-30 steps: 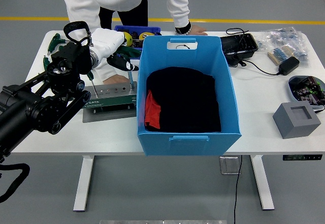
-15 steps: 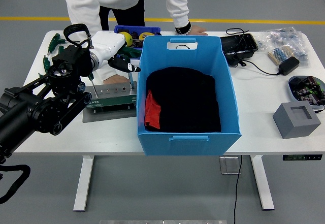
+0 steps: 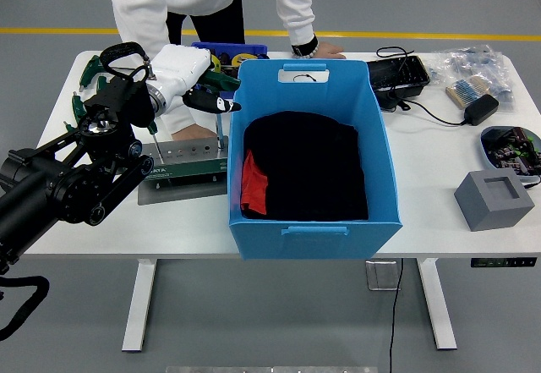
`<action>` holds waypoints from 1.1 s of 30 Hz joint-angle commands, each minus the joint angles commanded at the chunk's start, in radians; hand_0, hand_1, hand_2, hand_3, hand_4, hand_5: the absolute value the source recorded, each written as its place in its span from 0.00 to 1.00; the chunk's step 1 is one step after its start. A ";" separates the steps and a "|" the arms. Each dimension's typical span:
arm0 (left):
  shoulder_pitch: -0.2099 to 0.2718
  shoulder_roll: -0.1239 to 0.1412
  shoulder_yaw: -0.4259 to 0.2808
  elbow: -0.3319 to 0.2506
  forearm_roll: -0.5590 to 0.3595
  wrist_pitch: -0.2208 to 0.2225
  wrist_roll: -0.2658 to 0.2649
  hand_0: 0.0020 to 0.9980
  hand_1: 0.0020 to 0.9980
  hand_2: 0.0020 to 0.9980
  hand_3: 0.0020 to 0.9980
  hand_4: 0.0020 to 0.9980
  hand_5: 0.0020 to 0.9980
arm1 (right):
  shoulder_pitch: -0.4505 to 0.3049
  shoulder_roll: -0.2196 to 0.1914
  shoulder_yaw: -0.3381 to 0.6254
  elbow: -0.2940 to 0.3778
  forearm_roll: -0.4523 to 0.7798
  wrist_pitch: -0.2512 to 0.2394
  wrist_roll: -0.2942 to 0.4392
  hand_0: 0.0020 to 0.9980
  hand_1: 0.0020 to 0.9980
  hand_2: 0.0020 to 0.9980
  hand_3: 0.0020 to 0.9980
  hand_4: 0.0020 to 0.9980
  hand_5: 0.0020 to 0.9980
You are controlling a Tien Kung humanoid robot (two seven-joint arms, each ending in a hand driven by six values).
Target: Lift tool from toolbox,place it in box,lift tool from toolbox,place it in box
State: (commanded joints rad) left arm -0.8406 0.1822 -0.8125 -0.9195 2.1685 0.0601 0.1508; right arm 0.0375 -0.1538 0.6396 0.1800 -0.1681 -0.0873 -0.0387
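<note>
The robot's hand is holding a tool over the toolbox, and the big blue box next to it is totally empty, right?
Not quite. The blue box is not empty: the head view shows a black cloth and something red lying inside it. The rest holds: the left hand grips a tool above the toolbox beside the box.

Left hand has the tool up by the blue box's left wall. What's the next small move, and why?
Probably lift it a little higher and back left, away from the blue box. The left hand holds the tool above the toolbox, just left of the blue box wall, so releasing now would likely miss.
</note>
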 joint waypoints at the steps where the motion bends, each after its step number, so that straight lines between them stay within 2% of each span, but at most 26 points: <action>1: -0.001 0.001 0.000 -0.001 -0.001 0.004 -0.002 0.21 0.00 0.00 0.04 1.00 0.65 | 0.000 0.000 0.000 0.000 0.000 0.000 0.000 0.80 0.80 0.83 0.73 0.94 0.79; 6: -0.010 0.008 0.001 -0.006 -0.010 0.025 -0.018 0.21 0.00 0.00 0.04 1.00 0.65 | 0.003 0.000 0.001 0.000 0.002 0.000 0.000 0.80 0.80 0.83 0.73 0.94 0.79; 7: -0.013 0.010 0.001 -0.008 -0.014 0.027 -0.020 0.20 0.00 0.00 0.03 0.86 0.55 | 0.003 0.000 0.001 0.000 0.002 0.000 0.000 0.80 0.80 0.83 0.73 0.94 0.79; 13: -0.041 0.032 0.008 -0.030 -0.037 0.025 -0.021 0.20 0.00 0.00 0.03 0.86 0.55 | 0.006 0.000 0.003 0.000 0.003 0.001 0.001 0.80 0.80 0.83 0.73 0.94 0.79; 14: -0.047 0.036 0.011 -0.035 -0.039 0.022 -0.021 0.20 0.00 0.00 0.02 0.77 0.51 | 0.006 0.000 0.004 0.000 0.002 0.001 0.001 0.80 0.80 0.83 0.73 0.94 0.79; 18: -0.076 0.060 0.021 -0.064 -0.046 0.005 -0.015 0.20 0.00 0.00 0.02 0.77 0.51 | 0.006 0.001 0.007 0.000 0.002 0.001 0.000 0.80 0.80 0.83 0.73 0.94 0.79; 19: -0.085 0.066 0.025 -0.070 -0.048 0.001 -0.013 0.20 0.00 0.00 0.02 0.73 0.44 | 0.006 0.001 0.008 0.000 0.001 0.001 0.000 0.80 0.80 0.83 0.73 0.94 0.79; 25: -0.135 0.104 0.046 -0.096 -0.062 -0.024 -0.010 0.20 0.00 0.00 0.02 0.73 0.44 | 0.006 0.001 0.015 0.000 -0.005 0.000 -0.001 0.80 0.80 0.83 0.73 0.94 0.79; 26: -0.143 0.110 0.051 -0.099 -0.064 -0.027 -0.010 0.20 0.00 0.00 0.03 0.73 0.40 | 0.006 0.001 0.016 0.000 -0.006 0.000 -0.001 0.79 0.80 0.83 0.73 0.94 0.79; 33: -0.178 0.135 0.063 -0.120 -0.081 -0.044 -0.007 0.20 0.00 0.00 0.03 0.72 0.37 | 0.004 0.001 0.022 0.000 -0.010 -0.001 0.000 0.80 0.80 0.83 0.73 0.94 0.79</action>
State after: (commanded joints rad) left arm -1.0187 0.3169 -0.7496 -1.0391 2.0875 0.0164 0.1441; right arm 0.0420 -0.1525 0.6613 0.1800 -0.1777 -0.0884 -0.0390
